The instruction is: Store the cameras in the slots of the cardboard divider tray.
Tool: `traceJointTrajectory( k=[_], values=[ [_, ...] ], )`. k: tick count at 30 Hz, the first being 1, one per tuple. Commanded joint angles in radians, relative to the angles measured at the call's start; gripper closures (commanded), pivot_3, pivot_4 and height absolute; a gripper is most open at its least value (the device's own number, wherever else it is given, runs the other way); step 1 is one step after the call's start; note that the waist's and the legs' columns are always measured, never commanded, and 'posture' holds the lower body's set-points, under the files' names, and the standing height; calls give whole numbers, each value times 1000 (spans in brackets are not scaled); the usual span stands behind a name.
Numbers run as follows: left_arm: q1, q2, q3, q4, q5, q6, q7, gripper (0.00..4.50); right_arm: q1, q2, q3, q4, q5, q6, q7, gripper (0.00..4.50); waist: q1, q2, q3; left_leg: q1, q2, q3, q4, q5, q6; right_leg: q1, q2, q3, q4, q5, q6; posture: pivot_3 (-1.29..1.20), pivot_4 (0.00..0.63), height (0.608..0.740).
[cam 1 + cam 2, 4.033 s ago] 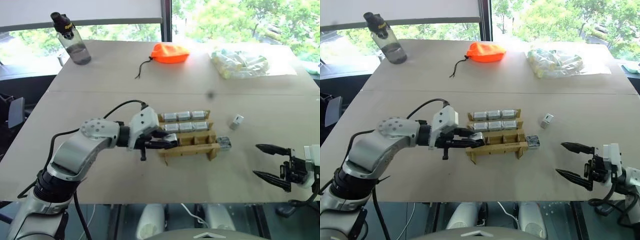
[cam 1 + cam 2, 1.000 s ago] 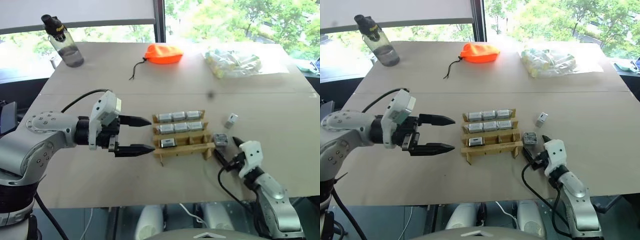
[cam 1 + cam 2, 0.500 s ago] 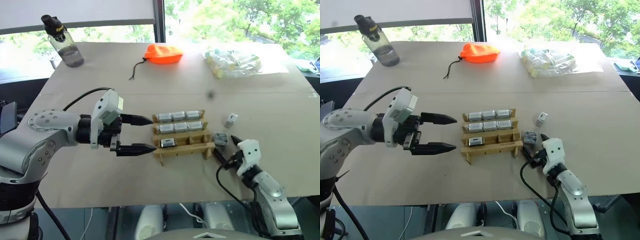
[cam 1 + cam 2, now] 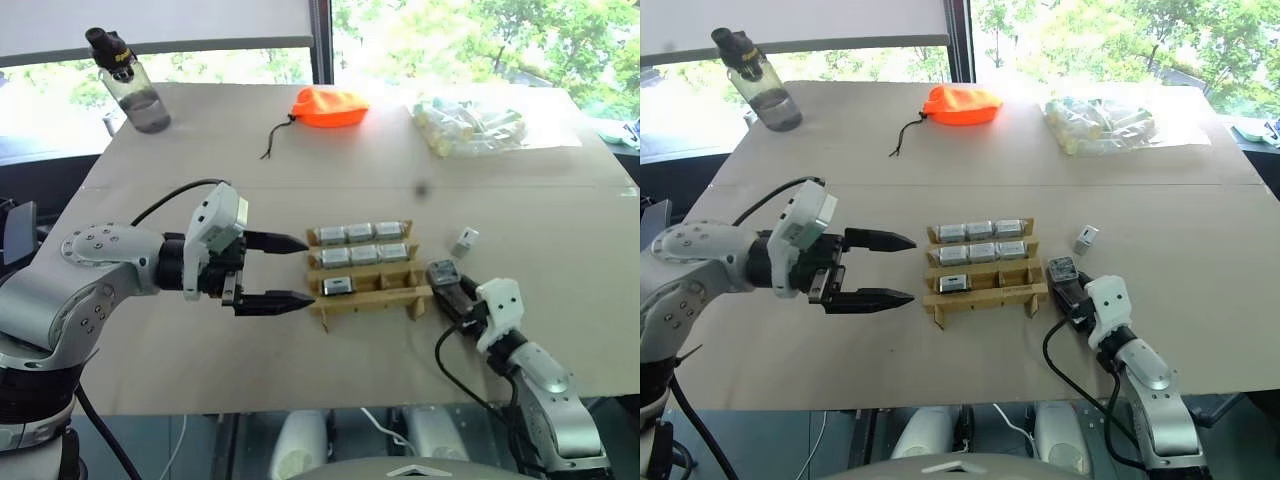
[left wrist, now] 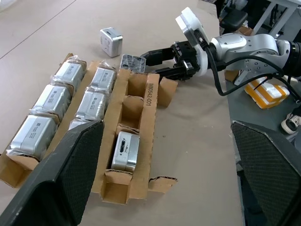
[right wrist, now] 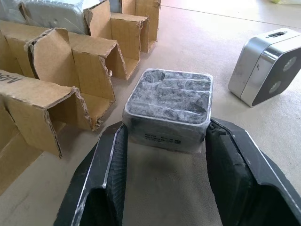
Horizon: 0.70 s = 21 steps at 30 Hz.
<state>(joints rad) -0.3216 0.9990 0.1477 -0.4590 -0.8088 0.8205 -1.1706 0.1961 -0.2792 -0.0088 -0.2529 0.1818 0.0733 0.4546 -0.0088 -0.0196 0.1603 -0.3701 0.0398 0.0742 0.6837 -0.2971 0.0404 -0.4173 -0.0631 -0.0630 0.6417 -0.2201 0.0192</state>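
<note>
Right claw: the right claw (image 6: 164, 155) has narrowed around a plastic-wrapped camera (image 6: 168, 109) since a second ago; its fingers (image 6: 113, 155) now flank the camera's sides, apparently touching.
Left claw: the left claw (image 4: 285, 270) hangs wide and empty just beside the tray's left end, unmoved.
Tray: the cardboard divider tray (image 4: 375, 295) sits mid-worktop (image 4: 200, 170); two far rows full, near row holding one stored camera (image 5: 125, 149), two slots bare.
Loose stock: the wrapped camera lies on the worktop at the tray's right end; a spare camera (image 4: 464, 241) lies near beyond.
Meaning: grasp seems nearly set; lifting into a bare near slot likely follows.
</note>
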Motion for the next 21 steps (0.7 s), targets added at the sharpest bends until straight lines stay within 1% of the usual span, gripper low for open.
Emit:
traceJointTrajectory(
  k=[1, 5, 9, 13, 16, 18, 21],
  values=[
    [-9, 3, 10, -5, -16, -17, -14, 0, 7, -56, -93, -27, 59, -61, 49, 2701, 3, 1, 1, -1, 0, 0, 0, 0, 0, 0, 0, 0, 0, 0, 0, 0, 150, 726],
    [-33, -12, -12, 14, -14, -22, -28, 0, 11, -124, -153, -2, 93, -122, 121, 2701, 5, 1, 1, -2, -1, 0, 0, 0, 0, -2, 0, 0, -1, 0, 0, 0, 150, 726],
    [-95, -64, -54, 56, -25, -9, -26, 0, 13, -196, -168, 7, 110, -183, 220, 2701, 5, 1, 1, -2, -1, 0, 0, 0, 0, -2, 1, 0, 0, 0, 1, 0, 150, 726],
    [-157, -132, -115, 89, -34, 18, -24, 0, 8, -231, -137, 2, 97, -221, 275, 2701, 8, 1, 1, -2, -1, 0, 0, 0, 1, -1, 1, 0, 0, 0, 1, 0, 150, 726],
    [-195, -174, -159, 121, -22, 35, -10, 0, -10, -232, -114, -6, 88, -250, 292, 2701, 8, 1, 1, -2, -1, 0, 0, 0, 1, -2, 1, 0, 0, 0, 1, 0, 150, 726],
    [-239, -216, -205, 168, 4, 45, 6, 0, -46, -240, -87, -11, 58, -278, 299, 2701, 8, 1, 1, -2, -1, 0, 0, 0, 1, -2, 2, 0, 0, 0, 1, 0, 150, 726],
    [-330, -289, -280, 271, 43, 63, 8, 0, -144, -273, -29, 2, -22, -356, 330, 2701, 10, 0, 1, -3, -2, 0, 2, 0, 1, -1, 2, 0, 0, 0, 1, 0, 150, 726]
  ],
)
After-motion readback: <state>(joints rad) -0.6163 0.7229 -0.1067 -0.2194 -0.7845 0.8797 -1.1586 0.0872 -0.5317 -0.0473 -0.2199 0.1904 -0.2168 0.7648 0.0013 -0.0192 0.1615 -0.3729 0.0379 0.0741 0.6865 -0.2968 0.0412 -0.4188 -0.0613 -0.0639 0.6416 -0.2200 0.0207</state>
